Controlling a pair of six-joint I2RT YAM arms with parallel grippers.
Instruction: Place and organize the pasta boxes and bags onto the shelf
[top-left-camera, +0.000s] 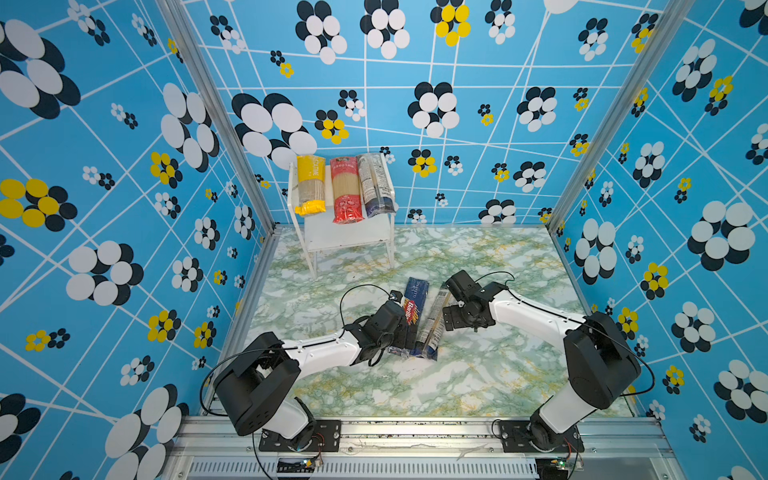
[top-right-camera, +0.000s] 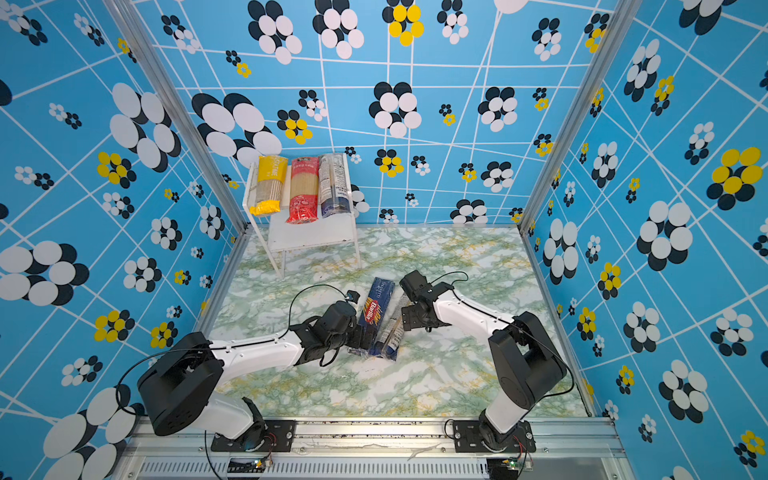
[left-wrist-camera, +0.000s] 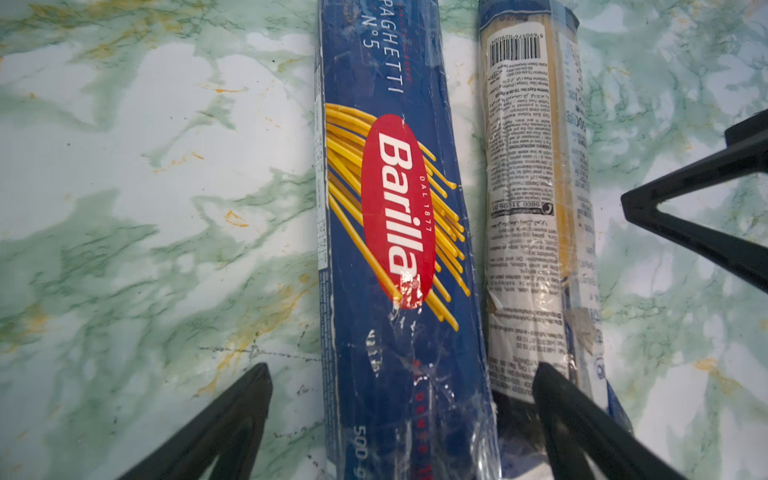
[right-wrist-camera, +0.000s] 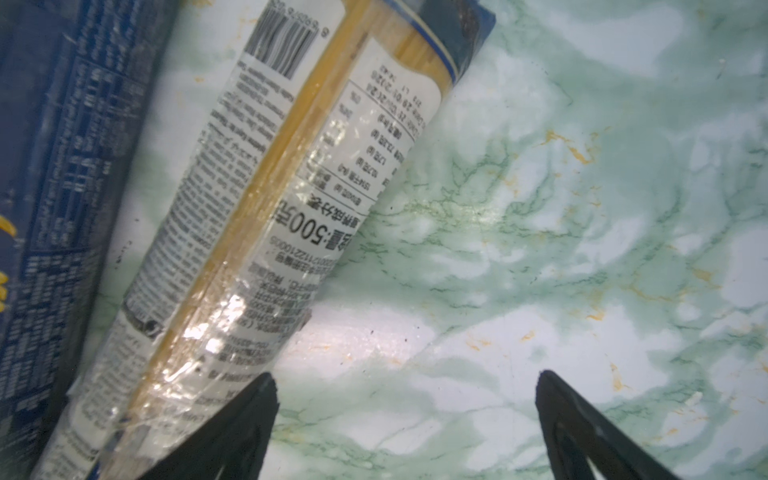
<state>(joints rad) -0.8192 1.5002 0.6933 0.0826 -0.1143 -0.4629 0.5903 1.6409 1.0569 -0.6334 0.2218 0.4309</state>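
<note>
The white shelf (top-left-camera: 349, 235) stands at the back left. Its top tier carries a yellow bag (top-left-camera: 310, 185), a red bag (top-left-camera: 345, 191) and a clear, dark-blue bag (top-left-camera: 375, 185) side by side. A dark blue Barilla box (top-left-camera: 413, 309) and a slim clear text-covered bag (top-left-camera: 432, 324) lie next to each other on the table. My left gripper (left-wrist-camera: 401, 374) is open and straddles the near end of the Barilla box (left-wrist-camera: 395, 216), with one finger over the clear bag (left-wrist-camera: 532, 199). My right gripper (right-wrist-camera: 405, 378) is open over bare table, beside the clear bag (right-wrist-camera: 257, 199).
The lower board of the shelf (top-right-camera: 309, 235) is bare. Patterned blue walls with metal posts close in the green marble table (top-left-camera: 478, 374) on three sides. A metal rail (top-left-camera: 415, 432) with both arm bases runs along the front edge.
</note>
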